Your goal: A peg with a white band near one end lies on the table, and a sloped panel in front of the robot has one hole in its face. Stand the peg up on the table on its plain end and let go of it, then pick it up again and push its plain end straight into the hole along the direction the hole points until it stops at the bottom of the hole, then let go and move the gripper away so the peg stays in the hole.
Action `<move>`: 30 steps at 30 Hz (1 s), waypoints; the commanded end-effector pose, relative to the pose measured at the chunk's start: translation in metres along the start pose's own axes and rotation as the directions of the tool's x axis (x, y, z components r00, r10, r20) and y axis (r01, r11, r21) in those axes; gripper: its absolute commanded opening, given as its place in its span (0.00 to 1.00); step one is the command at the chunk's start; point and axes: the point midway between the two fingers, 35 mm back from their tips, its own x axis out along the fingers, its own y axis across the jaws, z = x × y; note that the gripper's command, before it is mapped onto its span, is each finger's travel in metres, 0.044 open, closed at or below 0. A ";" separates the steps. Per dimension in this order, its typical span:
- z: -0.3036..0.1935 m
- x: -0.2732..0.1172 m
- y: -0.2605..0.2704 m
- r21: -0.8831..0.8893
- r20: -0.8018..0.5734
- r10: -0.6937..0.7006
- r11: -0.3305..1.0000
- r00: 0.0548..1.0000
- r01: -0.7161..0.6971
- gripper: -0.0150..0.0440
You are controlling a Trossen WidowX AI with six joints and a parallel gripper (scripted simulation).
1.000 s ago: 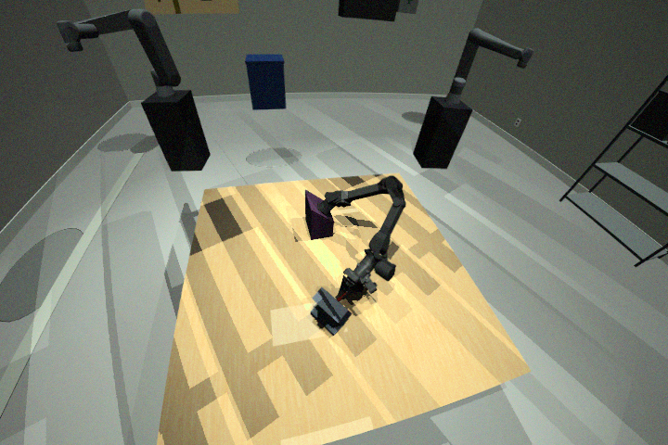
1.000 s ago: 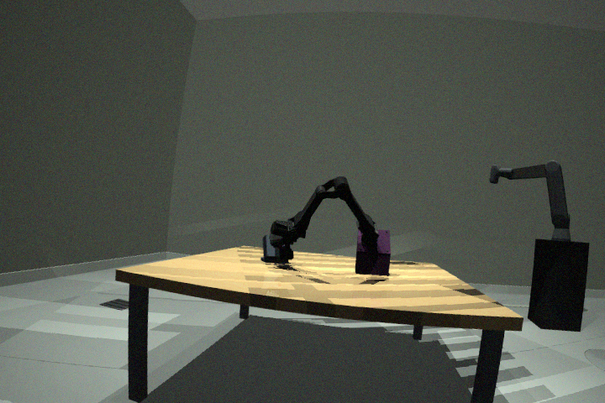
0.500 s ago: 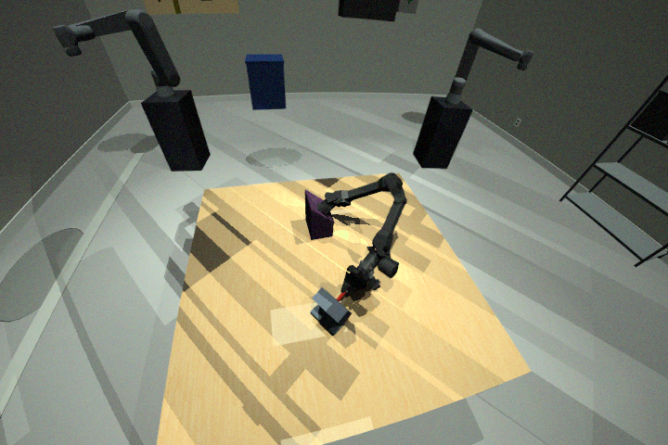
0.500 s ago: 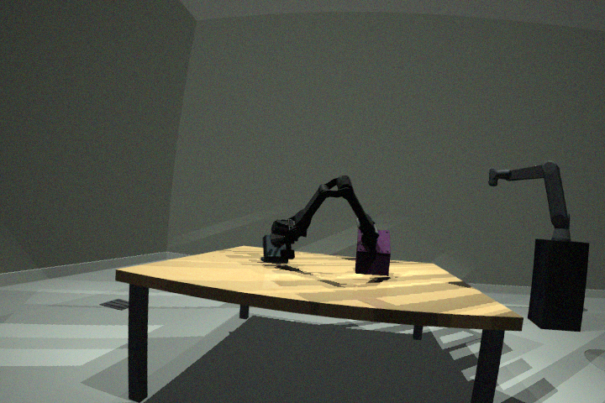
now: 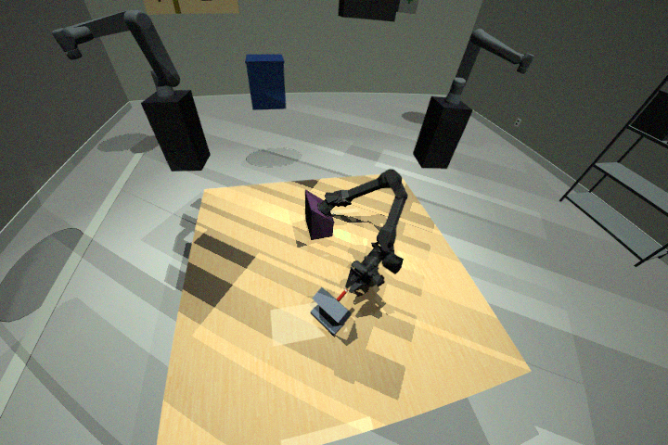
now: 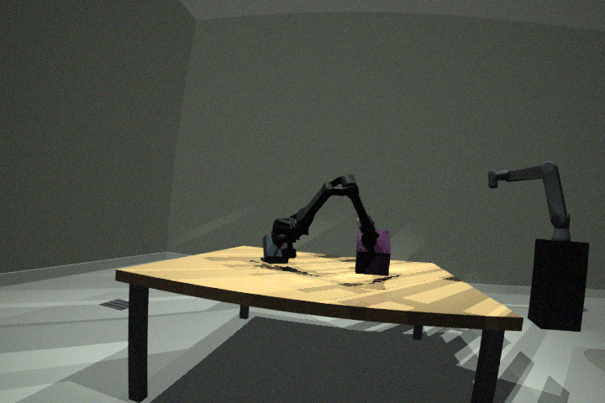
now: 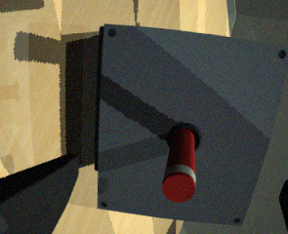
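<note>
The red peg [image 5: 341, 295] [image 7: 182, 146] sits in the hole of the blue-grey sloped panel [image 5: 331, 306] [image 6: 269, 246] [image 7: 144, 63]. Its white-banded end points out of the face toward the wrist camera. Its plain end is hidden inside the hole, and how deep it sits cannot be told. My gripper [image 5: 352, 289] [image 7: 183, 179] is wide open in front of the panel. In the wrist view its dark fingers stand well apart on the left and right of the peg, and neither touches it.
A purple block [image 5: 320, 226] [image 6: 372, 264] stands beside the arm's base on the wooden table [image 5: 272, 387] [image 6: 193, 280]. Two other grey arms on dark pedestals, a blue cabinet [image 5: 267, 83] and a shelf rack stand off the table.
</note>
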 end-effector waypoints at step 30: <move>0.001 -0.052 0.003 0.004 0.005 -0.003 1.000 1.000 0.003 1.00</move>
